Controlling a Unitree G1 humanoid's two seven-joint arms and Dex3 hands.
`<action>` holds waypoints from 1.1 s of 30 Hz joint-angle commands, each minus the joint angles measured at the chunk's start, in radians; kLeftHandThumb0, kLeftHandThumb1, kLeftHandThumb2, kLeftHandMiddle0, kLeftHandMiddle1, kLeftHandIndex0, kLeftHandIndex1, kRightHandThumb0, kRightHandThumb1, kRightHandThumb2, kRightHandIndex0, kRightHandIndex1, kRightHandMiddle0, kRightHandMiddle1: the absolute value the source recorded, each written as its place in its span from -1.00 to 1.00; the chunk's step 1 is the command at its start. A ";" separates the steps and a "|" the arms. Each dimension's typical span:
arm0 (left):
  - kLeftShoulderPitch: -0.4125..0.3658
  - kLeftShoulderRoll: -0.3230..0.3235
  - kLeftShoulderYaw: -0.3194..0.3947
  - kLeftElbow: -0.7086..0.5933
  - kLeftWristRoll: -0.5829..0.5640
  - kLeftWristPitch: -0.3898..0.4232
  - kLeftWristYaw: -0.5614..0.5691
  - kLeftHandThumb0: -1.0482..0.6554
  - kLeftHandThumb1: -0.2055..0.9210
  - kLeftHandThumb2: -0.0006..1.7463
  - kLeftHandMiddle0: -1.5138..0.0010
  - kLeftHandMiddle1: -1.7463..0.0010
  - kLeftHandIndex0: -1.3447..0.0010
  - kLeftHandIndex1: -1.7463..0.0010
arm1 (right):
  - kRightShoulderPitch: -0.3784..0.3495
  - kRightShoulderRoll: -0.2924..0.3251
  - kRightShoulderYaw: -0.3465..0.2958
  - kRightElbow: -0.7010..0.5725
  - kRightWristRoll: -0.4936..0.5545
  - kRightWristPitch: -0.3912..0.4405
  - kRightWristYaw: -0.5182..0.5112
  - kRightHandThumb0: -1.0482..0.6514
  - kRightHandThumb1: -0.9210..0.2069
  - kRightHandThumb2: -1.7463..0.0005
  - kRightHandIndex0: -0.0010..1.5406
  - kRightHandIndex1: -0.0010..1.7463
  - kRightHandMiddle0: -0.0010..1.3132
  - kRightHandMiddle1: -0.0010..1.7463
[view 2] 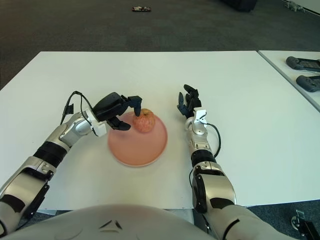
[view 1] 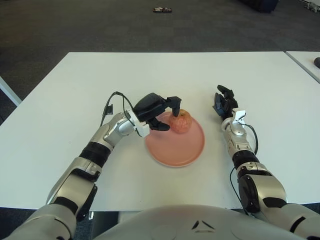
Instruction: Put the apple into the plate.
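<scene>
The red-yellow apple (view 1: 181, 121) sits on the far part of the pink plate (view 1: 176, 150), upright with its stem up. My left hand (view 1: 169, 117) is just left of the apple with its fingers nearly closed. One finger (view 1: 174, 104) arches over the apple's top-left edge and another (view 1: 163, 127) lies low over the plate rim, apart from the fruit. Nothing is clamped between them. My right hand (view 1: 224, 104) shows to the right of the plate, fingers spread and holding nothing.
The plate lies near the middle of the white table (view 1: 75, 90). A second table with dark objects (view 2: 302, 72) stands off to the right. A small dark item (view 1: 162, 9) lies on the floor beyond the far edge.
</scene>
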 commanded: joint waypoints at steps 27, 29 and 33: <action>-0.091 -0.247 0.446 0.083 -0.216 0.101 0.565 -0.72 1.00 -0.09 0.90 -0.35 0.97 -0.68 | -0.007 -0.006 -0.008 0.032 0.006 0.015 0.001 -0.57 -1.00 0.28 -0.69 -0.75 -1.00 -0.21; -0.099 -0.267 0.459 0.110 -0.238 0.119 0.589 -0.78 1.00 -0.08 0.86 -0.24 0.99 -0.61 | -0.006 -0.007 -0.008 0.032 0.007 0.015 0.002 -0.57 -1.00 0.28 -0.69 -0.75 -1.00 -0.21; -0.111 -0.277 0.469 0.177 -0.259 0.112 0.610 -0.80 1.00 -0.06 0.85 -0.12 1.00 -0.58 | -0.006 -0.007 -0.009 0.032 0.007 0.014 0.003 -0.57 -1.00 0.28 -0.69 -0.75 -1.00 -0.21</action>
